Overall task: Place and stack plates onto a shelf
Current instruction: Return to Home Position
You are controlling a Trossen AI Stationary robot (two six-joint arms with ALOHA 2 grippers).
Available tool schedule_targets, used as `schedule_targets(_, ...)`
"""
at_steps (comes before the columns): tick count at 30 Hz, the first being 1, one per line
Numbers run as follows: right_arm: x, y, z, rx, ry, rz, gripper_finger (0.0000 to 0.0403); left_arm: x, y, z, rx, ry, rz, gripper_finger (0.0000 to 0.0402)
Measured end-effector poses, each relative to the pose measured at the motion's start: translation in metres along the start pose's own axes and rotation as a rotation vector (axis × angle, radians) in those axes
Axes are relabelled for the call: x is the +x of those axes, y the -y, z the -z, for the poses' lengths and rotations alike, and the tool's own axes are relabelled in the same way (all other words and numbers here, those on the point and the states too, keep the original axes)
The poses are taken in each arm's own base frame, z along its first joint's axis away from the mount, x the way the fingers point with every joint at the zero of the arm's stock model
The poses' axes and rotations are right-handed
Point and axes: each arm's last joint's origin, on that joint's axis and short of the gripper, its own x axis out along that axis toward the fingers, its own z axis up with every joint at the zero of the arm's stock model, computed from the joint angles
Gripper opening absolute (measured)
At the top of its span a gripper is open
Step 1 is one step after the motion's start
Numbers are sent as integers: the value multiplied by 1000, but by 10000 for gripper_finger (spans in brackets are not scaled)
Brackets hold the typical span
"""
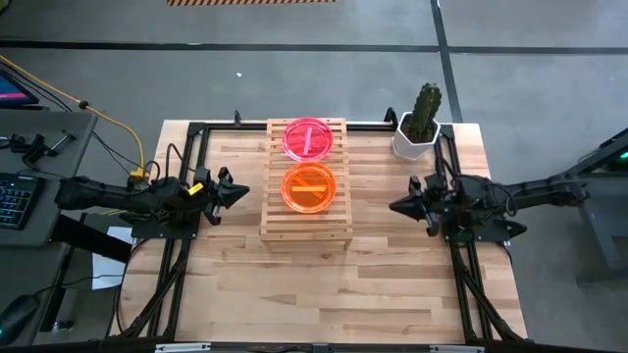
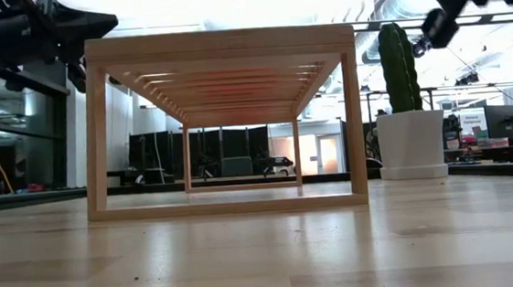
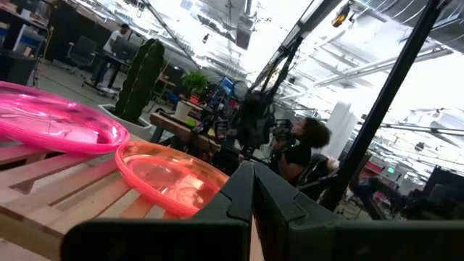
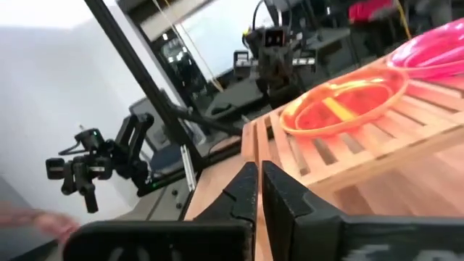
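A neon pink plate (image 1: 308,138) and an orange plate (image 1: 309,188) lie side by side on top of the slatted wooden shelf (image 1: 305,227), pink toward the table's far edge; whether either is a stack cannot be told. The shelf stands on its legs mid-table (image 2: 230,204). The left wrist view shows the pink plate (image 3: 51,125) and orange plate (image 3: 170,176), the right wrist view the orange plate (image 4: 344,105) and pink plate (image 4: 435,49). My left gripper (image 1: 243,192) hovers shut left of the shelf. My right gripper (image 1: 394,207) hovers shut right of it. Both touch nothing.
A cactus in a white pot (image 1: 420,126) stands near the table's far right corner, seen also in the low view (image 2: 409,113). A black frame (image 1: 196,128) runs round the table. Bare wooden tabletop (image 1: 314,294) lies toward the near edge. People sit in the room beyond (image 3: 297,148).
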Motion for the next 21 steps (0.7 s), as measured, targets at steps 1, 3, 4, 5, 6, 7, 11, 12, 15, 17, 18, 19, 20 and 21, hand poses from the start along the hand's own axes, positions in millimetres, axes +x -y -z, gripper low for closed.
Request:
schedule_targets(1,-4,4,6,-9,17,-4,4,0,0,0,0,0,0,1)
schedule_targets(3,-12,10,15,-14,43,-8,2,0,0,0,0,0,0,1)
schedule_targets(4,-15,13,20,-14,56,-10,1,0,0,0,0,0,0,1)
schedule_targets(5,-18,15,23,-14,68,-14,1,0,0,0,0,0,0,1)
schedule_targets(6,-21,17,27,-17,79,-20,1,0,0,0,0,0,0,1)
schedule_targets(7,-23,18,30,-28,91,-27,1,0,0,0,0,0,0,1)
schedule_targets(11,-29,22,38,-127,135,-52,0,0,0,0,0,0,0,1)
schedule_targets(12,-30,23,40,-163,142,-51,0,0,0,0,0,0,0,1)
schedule_targets(15,-31,26,45,-245,112,-30,1,0,0,0,0,0,0,1)
schedule_targets(17,-30,29,50,-256,60,-10,1,0,0,0,0,0,0,1)
schedule_targets(18,-30,30,52,-257,42,-3,0,0,0,0,0,0,0,1)
schedule_targets(19,-30,30,53,-258,25,3,0,0,0,0,0,0,0,1)
schedule_targets(20,-30,31,55,-258,7,10,0,0,0,0,0,0,0,1)
schedule_targets(21,-30,32,56,-258,-11,17,0,0,0,0,0,-1,0,1)
